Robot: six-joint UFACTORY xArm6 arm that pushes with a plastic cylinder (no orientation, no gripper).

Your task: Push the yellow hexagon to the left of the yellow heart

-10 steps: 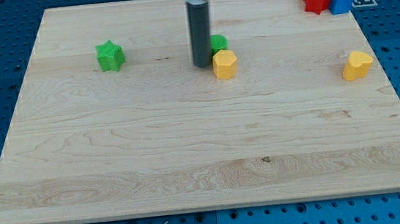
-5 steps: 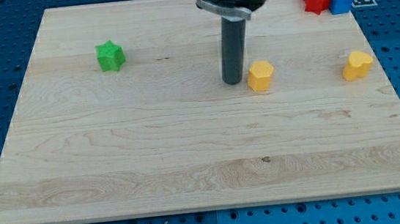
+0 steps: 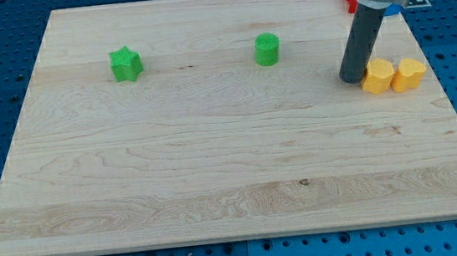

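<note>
Tip hard up against the left side of the yellow hexagon, hexagon itself touching the yellow heart from the left, red block mostly hidden behind the rod.

A green star and a green cylinder sit well apart on the wooden board

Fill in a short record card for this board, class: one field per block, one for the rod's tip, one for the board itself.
tip: just left of hexagon
yellow hexagon: right side, against heart's left
yellow heart: right of hexagon
green cylinder: upper middle, alone
green star: upper left
red and blue blocks: top right, mostly hidden by arm
board: wooden
</note>
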